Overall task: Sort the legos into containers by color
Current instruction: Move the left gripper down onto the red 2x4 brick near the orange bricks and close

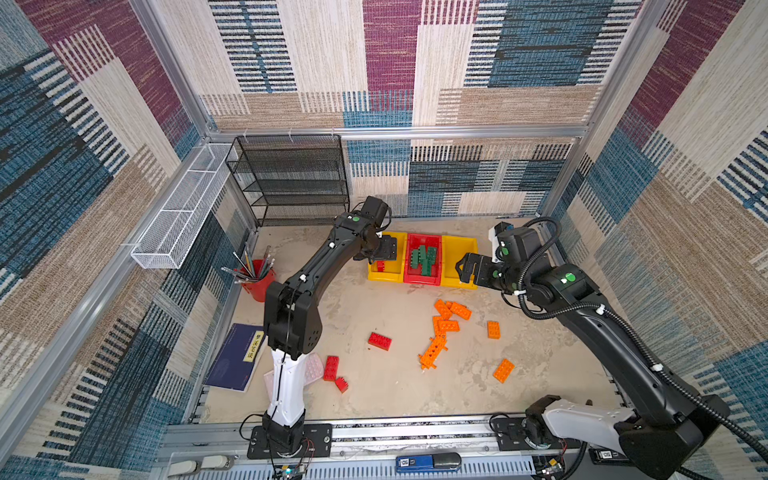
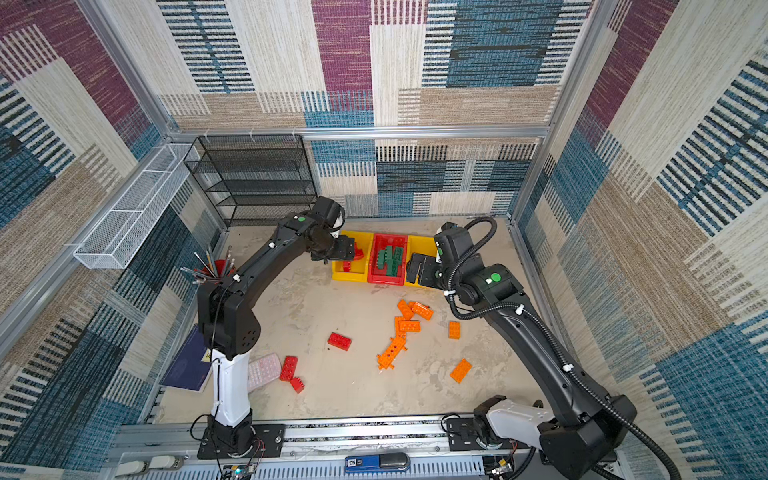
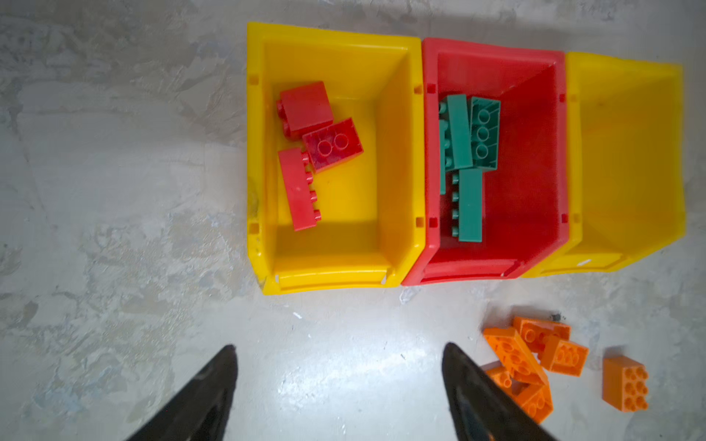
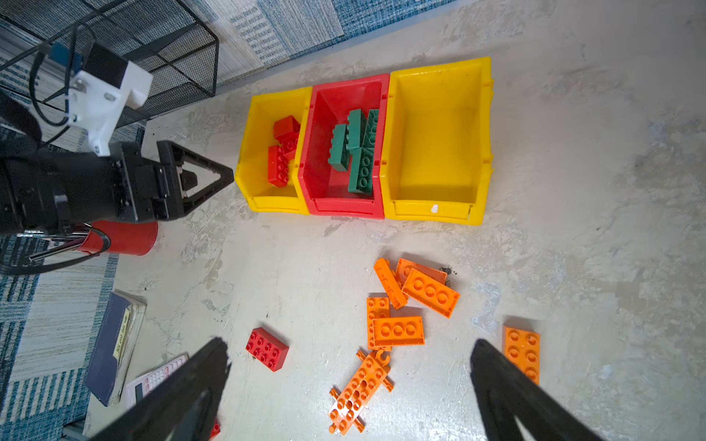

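Observation:
Three containers stand in a row: a yellow bin (image 3: 332,280) holding three red legos (image 3: 332,145), a red bin (image 3: 458,273) holding several green legos (image 3: 462,133), and a bare yellow bin (image 4: 435,133). My left gripper (image 1: 384,249) hangs over the first yellow bin, open and empty in the left wrist view (image 3: 339,349). My right gripper (image 1: 463,268) hovers at the bare yellow bin, open and empty (image 4: 349,343). Several orange legos (image 1: 446,324) and a long orange beam (image 1: 433,352) lie on the table. Three red legos (image 1: 379,340) lie loose nearer the front.
A red pencil cup (image 1: 259,282) stands left of the bins, with a black mesh shelf (image 1: 291,178) behind it. A blue book (image 1: 235,357) and a pink calculator (image 1: 313,368) lie by the left arm's base. A white wire basket (image 1: 178,220) hangs on the left wall.

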Motion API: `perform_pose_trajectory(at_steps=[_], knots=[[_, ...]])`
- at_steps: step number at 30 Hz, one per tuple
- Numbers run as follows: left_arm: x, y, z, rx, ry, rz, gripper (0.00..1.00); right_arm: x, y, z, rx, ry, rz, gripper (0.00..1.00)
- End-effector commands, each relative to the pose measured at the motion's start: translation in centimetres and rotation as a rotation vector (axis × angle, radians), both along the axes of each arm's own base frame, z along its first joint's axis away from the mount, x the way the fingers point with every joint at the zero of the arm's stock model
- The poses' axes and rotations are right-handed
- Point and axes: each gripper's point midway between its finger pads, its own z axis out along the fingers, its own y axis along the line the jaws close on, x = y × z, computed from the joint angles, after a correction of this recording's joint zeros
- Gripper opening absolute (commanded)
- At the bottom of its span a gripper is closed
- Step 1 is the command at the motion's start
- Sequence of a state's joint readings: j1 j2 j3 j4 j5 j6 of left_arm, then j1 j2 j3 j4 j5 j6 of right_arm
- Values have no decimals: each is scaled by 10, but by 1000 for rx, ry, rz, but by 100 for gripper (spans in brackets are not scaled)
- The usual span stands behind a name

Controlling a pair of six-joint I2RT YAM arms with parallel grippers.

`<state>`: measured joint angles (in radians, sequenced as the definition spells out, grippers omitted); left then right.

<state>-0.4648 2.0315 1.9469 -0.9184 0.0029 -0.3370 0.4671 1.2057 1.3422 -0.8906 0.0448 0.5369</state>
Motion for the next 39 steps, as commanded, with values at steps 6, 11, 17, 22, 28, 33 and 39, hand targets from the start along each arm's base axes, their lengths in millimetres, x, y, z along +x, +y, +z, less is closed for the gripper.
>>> perform_pose_trajectory(at_steps=[6,11,17,22,28,33,39], knots=[[-33,28,1,66,-68,-28,90,-5,2,-5,2,-16,36,100],[-84,52,-10,78,-54,-43,90,-10,12,-21,25,12,95,100],[-144,56,-34,134,12,-110,91,-2,23,-33,-14,50,166,100],[-179,28,-52,55,46,-202,95,9,32,-29,-16,46,194,100],[-193,17,-80,47,104,-238,95,8,34,-35,6,58,188,100],[-196,9,-102,67,126,-255,95,2,27,-37,8,63,159,100],[-197,2,-122,93,165,-264,93,-5,20,-38,8,69,129,100]])
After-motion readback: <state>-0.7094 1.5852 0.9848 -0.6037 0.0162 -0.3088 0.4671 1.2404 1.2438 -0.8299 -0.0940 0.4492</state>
